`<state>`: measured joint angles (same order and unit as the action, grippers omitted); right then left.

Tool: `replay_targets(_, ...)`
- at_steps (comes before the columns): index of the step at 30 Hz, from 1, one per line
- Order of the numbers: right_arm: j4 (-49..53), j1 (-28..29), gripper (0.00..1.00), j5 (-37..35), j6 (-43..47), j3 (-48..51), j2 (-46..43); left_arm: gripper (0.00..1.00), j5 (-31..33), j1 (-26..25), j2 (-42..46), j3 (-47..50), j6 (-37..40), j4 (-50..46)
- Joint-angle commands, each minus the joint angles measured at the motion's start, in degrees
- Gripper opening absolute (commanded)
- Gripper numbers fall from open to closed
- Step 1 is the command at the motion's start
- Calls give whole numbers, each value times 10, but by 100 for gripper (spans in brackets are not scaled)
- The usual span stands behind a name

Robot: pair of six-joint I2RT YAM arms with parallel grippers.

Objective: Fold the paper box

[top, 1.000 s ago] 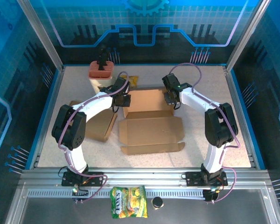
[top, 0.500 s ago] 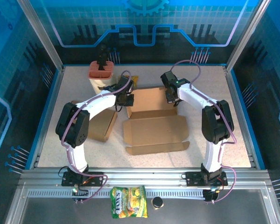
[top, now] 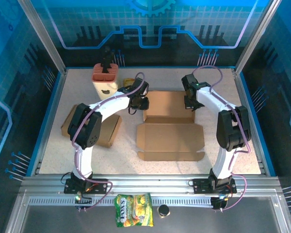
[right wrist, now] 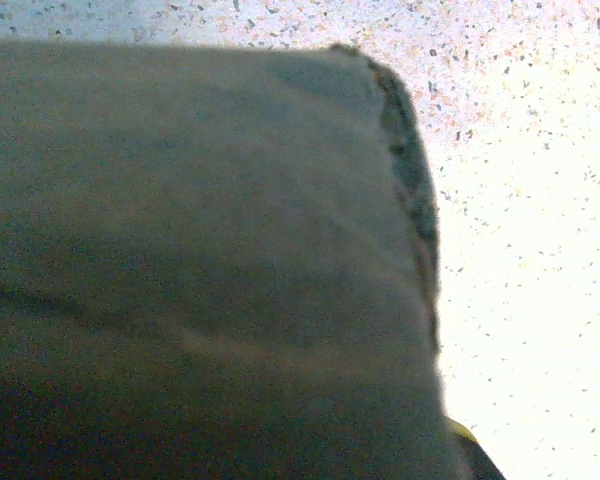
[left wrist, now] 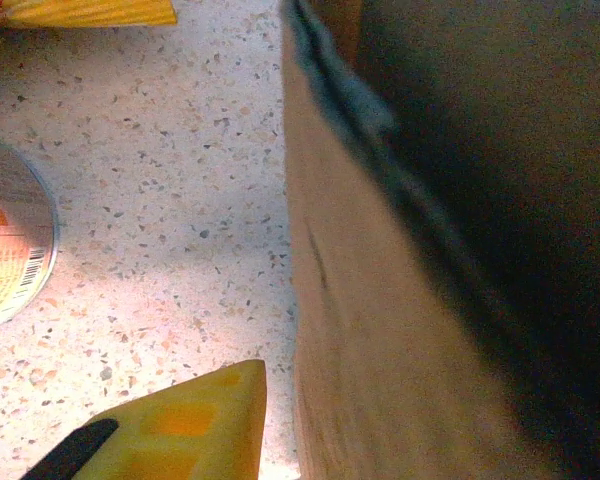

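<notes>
Speckled, stone-look tabletop (top: pixel 218 85) fills a cell walled in blue translucent panels (top: pixel 150 24) with aluminium posts. Largest on it is the paper box (top: pixel 170 136), plain brown card lying unfolded at the middle. It has a wide centre panel, a narrow strip along the near edge with small notched tabs at the corners, and a rear panel (top: pixel 167 101) beyond a crease. Whether that panel lies flat or is tilted up cannot be judged from above.

Two white arms (top: pixel 111 103) with dark joints and lilac cables curve in to the rear panel. The left gripper (top: pixel 141 103) sits at the panel's left edge and the right gripper (top: pixel 191 103) at its right edge. Both read as dark lumps from above, and I cannot tell whether either is clenched on the card or loose. In the left wrist view the box (left wrist: pixel 380 340) runs edge-on and blurred, its right part lost in shadow. The right wrist view has a soft-focus corner of the box (right wrist: pixel 200 200) with a frayed grey edge, and glare whitens the table beside it.

Left of the box lies a second flat brown cardboard piece (top: pixel 109 132), partly under the left arm. Behind the box's left rear corner stands a cream tub (top: pixel 105 82) with a ribbed salmon lid, a yellow packet (top: pixel 131 81) just beside it. Nearer than the box, mostly on the dark surface on the near side of the metal rail (top: pixel 184 187), lie a green-yellow snack bag (top: pixel 134 217) and a small dark round thing (top: pixel 163 210).
</notes>
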<state>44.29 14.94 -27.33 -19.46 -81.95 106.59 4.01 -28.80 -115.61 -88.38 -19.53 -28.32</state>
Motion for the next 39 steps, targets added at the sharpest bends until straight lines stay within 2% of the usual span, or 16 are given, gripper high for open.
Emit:
replay_targets(1, 38, -7, 0, 14, 17, 3, 2, 26, -17, -7, -27, -38, 7, -35)
replay_targets(3, 42, -8, 0, 17, 16, 1, 7, 25, -11, -11, -38, -53, 14, -45)
replay_targets(6, 46, -10, 0, 19, 12, -2, 10, 3, 20, -19, -53, -73, 26, -71)
replay_targets(7, 47, -10, 0, 22, 11, -3, 10, 0, 34, -23, -58, -81, 30, -82)
replay_targets(11, 65, -9, 0, 30, -1, -18, 24, 0, 65, -36, -74, -105, 36, -113)
replay_targets(13, 69, -12, 0, 33, -11, -20, 29, 29, 68, -38, -69, -106, 27, -109)
replay_targets(14, 72, -14, 0, 36, -15, -22, 32, 38, 68, -38, -66, -110, 21, -109)
replay_targets(16, 82, -21, 0, 46, -26, -28, 40, 55, 67, -39, -56, -128, 6, -114)
replay_targets(19, 100, -34, 0, 60, -47, -39, 54, 68, 47, -40, -46, -165, -20, -125)
replay_targets(21, 114, -44, 0, 72, -60, -47, 61, 73, 16, -38, -39, -182, -37, -120)
replay_targets(25, 143, -58, 0, 86, -76, -66, 76, 75, -43, -37, -33, -216, -80, -121)
replay_targets(31, 192, -89, 0, 106, -119, -90, 96, 76, -61, -33, -5, -226, -120, -117)
replay_targets(33, 207, -102, 0, 112, -140, -96, 101, 76, -57, -31, 12, -225, -124, -118)
replay_targets(36, 214, -121, 0, 144, -163, -103, 106, 78, -87, -19, 14, -240, -133, -143)
replay_targets(39, 219, -125, 0, 152, -172, -115, 111, 78, -110, -17, 1, -262, -98, -183)
